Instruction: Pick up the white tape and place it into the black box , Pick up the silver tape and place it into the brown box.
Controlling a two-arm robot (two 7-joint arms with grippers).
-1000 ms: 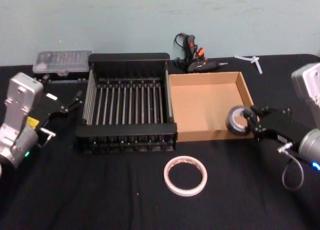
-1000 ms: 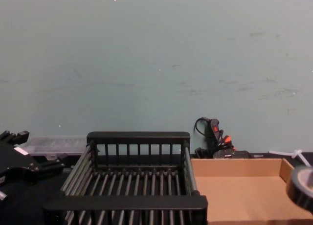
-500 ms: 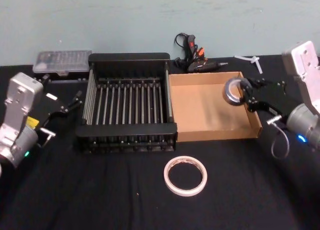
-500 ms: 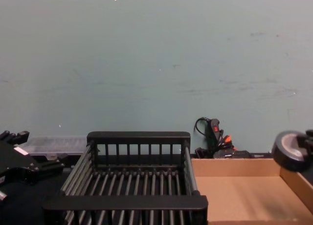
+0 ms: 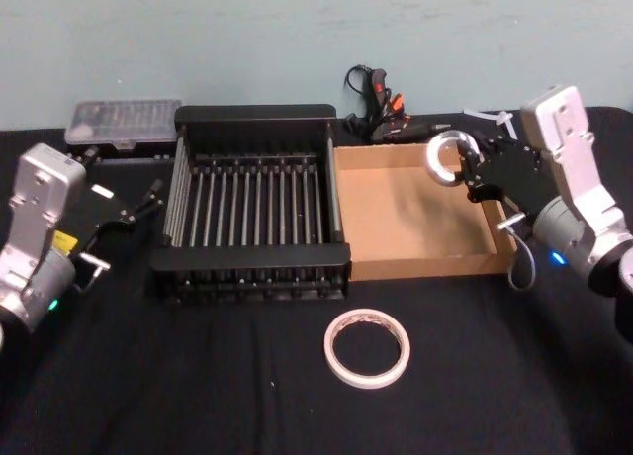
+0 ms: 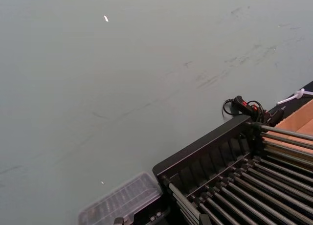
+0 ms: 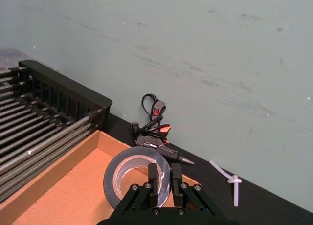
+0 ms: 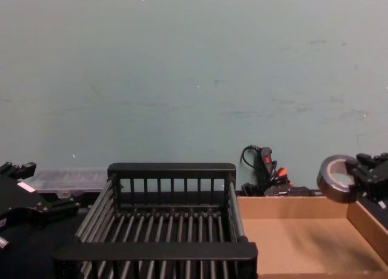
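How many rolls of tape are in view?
2: the thick grey-silver tape roll held by the right gripper above the brown cardboard tray; the thin white tape ring on the black tablecloth.

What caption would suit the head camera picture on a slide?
Right gripper holds the silver tape above the brown box; white tape lies on the table.

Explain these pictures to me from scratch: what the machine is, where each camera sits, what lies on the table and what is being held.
This is a two-armed robot at a black table. One camera sits on its head, one on its chest, one on each wrist. The right gripper is shut on the silver tape, holding it above the brown box, a cardboard tray. The left gripper is parked beside the black box, a slatted crate. The white tape lies on the table in front. At the back lie a glue gun and a clear plastic case.
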